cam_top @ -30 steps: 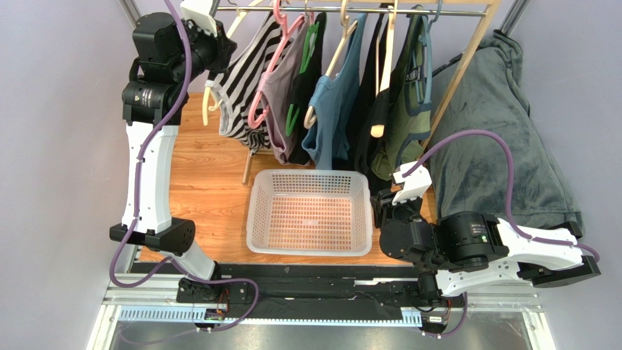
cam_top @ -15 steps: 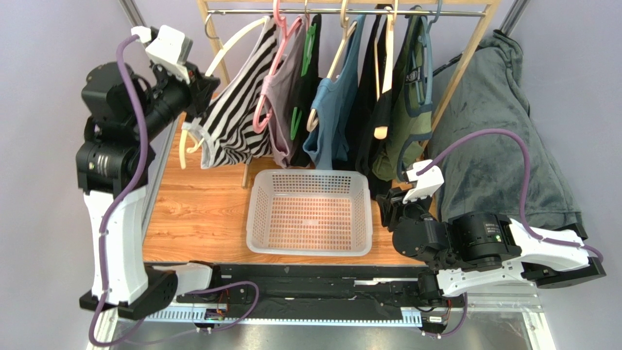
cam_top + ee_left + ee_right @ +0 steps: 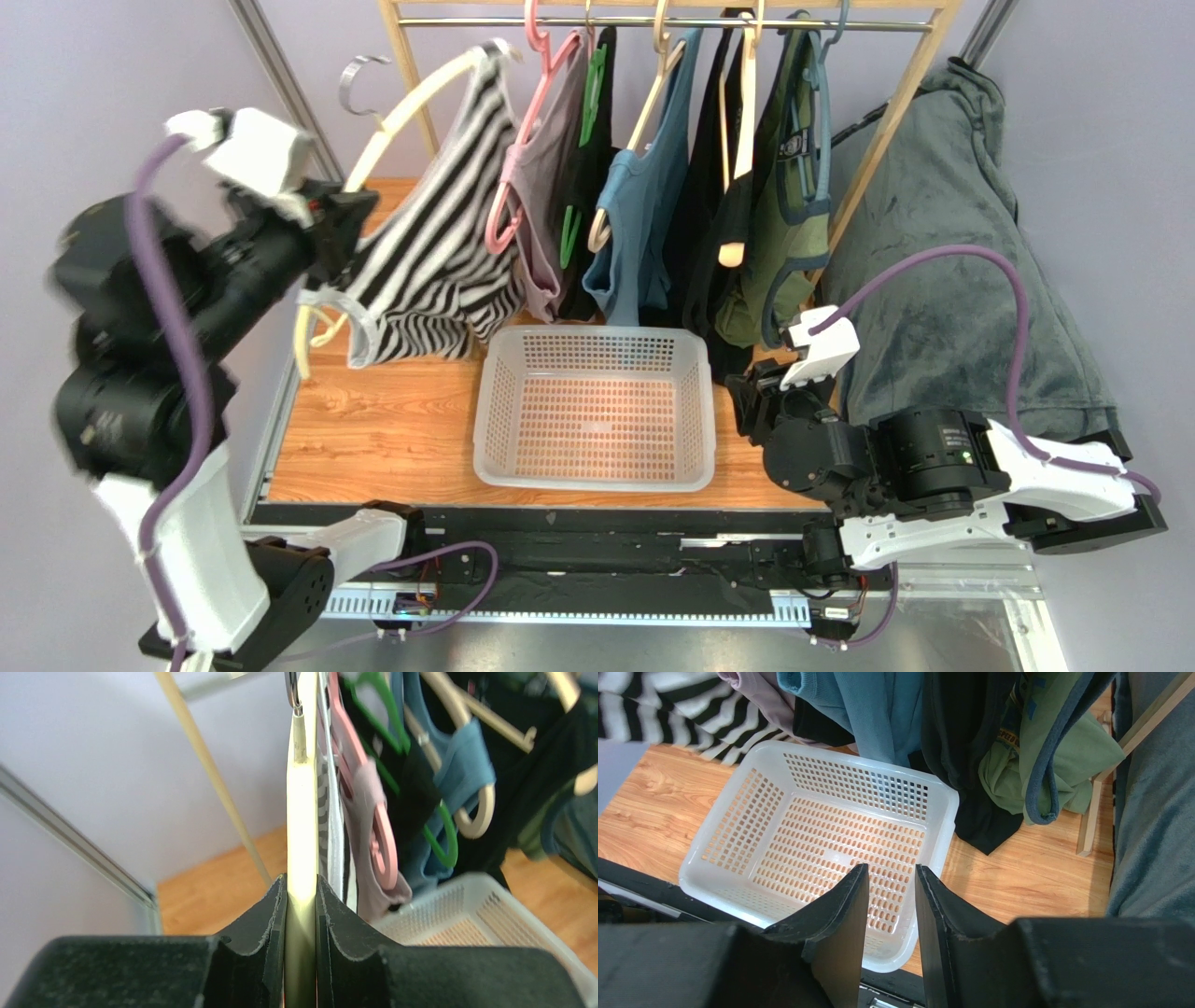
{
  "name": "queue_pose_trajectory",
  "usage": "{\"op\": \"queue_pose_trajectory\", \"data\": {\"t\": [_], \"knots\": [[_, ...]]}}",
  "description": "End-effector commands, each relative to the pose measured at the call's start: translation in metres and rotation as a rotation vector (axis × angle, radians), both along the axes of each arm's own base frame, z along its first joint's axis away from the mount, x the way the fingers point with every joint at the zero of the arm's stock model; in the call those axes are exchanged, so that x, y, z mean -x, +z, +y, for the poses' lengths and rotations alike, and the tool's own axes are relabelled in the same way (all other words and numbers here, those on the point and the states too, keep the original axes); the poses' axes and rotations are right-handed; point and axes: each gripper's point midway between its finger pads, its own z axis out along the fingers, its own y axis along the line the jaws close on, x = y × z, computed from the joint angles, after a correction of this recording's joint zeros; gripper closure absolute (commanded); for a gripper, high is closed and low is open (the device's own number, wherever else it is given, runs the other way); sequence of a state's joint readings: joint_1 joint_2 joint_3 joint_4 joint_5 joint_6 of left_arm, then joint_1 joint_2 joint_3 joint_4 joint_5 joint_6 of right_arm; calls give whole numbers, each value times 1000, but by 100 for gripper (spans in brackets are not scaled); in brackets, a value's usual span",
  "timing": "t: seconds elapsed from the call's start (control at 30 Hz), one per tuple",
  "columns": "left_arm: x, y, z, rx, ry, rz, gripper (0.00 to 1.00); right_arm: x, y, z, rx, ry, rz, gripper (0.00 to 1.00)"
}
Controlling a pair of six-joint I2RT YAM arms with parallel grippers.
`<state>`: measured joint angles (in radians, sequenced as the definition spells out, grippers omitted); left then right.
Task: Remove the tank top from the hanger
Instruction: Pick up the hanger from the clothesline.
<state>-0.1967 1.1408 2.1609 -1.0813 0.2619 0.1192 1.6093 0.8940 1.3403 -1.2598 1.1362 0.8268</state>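
Observation:
A black-and-white striped tank top [image 3: 428, 259] hangs on a cream hanger [image 3: 407, 105]. The hanger's metal hook [image 3: 358, 67] is off the rail, left of the rack post. My left gripper [image 3: 341, 217] is shut on the hanger's lower arm, holding it tilted at the left of the rack. In the left wrist view the hanger [image 3: 302, 798] runs up from between my closed fingers [image 3: 302, 889], with the striped cloth [image 3: 331, 833] just right of it. My right gripper [image 3: 751, 399] is open and empty over the basket's right edge; its tips [image 3: 891, 875] show a clear gap.
A white perforated basket [image 3: 589, 338] sits on the wooden table below the rail, also in the right wrist view [image 3: 724, 819]. Several other garments on hangers hang on the rail [image 3: 673, 21]: pink, black, blue, olive. A grey blanket [image 3: 954, 280] drapes at the right.
My left arm swung left and toward me with the hanger. The hook came off the rail and the striped top pulled away from the other clothes. The right arm barely moved.

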Motion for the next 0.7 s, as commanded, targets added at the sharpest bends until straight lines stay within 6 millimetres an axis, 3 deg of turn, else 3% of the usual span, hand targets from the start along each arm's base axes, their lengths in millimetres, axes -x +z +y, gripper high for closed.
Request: {"op": "queue_pose_trajectory", "data": {"t": [0.0,0.03,0.1,0.13,0.2,0.37,0.43,0.47,0.53,0.67], "knots": [[81,103,28,42,62,-424,99,0,12,-6,-130,-10,14,66],[102,121,34,54,73,-516,99,1,11,-6,-135,-8,18,66],[126,138,39,69,78,-607,99,1,10,-10,-151,-4,25,66],[148,150,43,84,75,-684,100,2,10,-11,-160,-5,28,66],[174,160,45,102,61,-757,100,1,10,-15,-172,-4,28,66],[216,180,39,111,-16,-891,100,1,11,-25,-200,-8,26,66],[224,183,35,98,-44,-914,100,0,9,-28,-202,-9,29,66],[239,187,33,93,-68,-946,100,1,9,-30,-211,-9,31,66],[243,183,26,72,-108,-937,100,0,7,-32,-212,-13,33,66],[261,163,0,-4,-279,-913,100,0,5,-36,-212,-15,31,66]]}}
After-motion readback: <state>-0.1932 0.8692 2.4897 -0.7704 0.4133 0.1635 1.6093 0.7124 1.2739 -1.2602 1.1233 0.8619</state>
